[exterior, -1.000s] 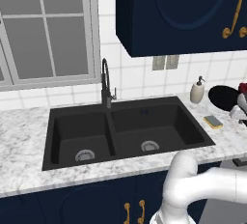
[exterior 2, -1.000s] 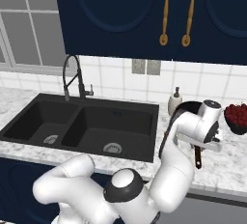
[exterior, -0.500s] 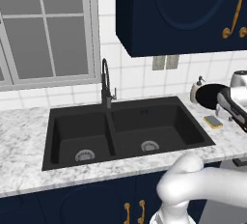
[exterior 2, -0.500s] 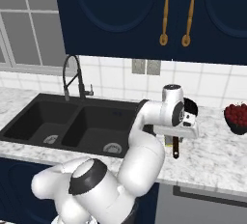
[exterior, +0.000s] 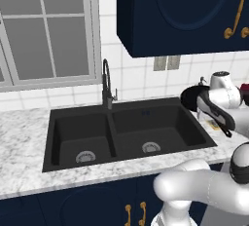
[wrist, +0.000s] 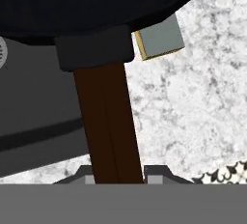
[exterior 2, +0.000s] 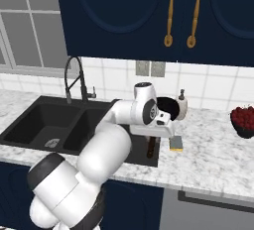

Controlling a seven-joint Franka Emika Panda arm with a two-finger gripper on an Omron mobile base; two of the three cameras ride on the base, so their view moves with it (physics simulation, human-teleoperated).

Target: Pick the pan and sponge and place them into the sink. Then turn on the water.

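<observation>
two-finger gripper (wrist: 116, 179) clamped on long dark-brown handle | round black frying pan (exterior 2: 166, 109) held up, tilted, over marble counter (exterior 2: 213, 149) by matte black double sink (exterior: 160, 135) right edge | yellow/grey-green sponge (exterior 2: 175, 143) below, on counter

Pan (wrist: 87, 6) cut off at top edge, partly hiding sponge (wrist: 161, 37).

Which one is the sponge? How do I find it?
Find the big black sink, then look along the marble counter past the sink's right edge. The sponge lies flat there, in front of the cream soap bottle. It is the small yellow block with a grey-green top, far smaller than the black pan.
</observation>
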